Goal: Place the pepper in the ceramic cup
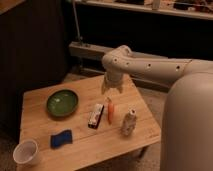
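Cup (pixel 26 151) of white ceramic at the near-left corner of the wooden table (pixel 80 131), upright. Just right of it, blue sponge (pixel 61 138); farther back, green plate (pixel 62 103). Toward the middle, black-and-white bar (pixel 96 115) lying flat, with pepper (pixel 110 111) just beside its right edge (orange-red, flat on the wood, well apart from the cup). Directly above the pepper, gripper (pixel 112 91), pointing down, jaws parted, nothing held. Right again, small whitish bottle (pixel 129 122), upright.

White arm (pixel 155 69) stretched out level, wrist (pixel 116 64) bent downward, pincer (pixel 111 90) pointing straight down, held in mid-air
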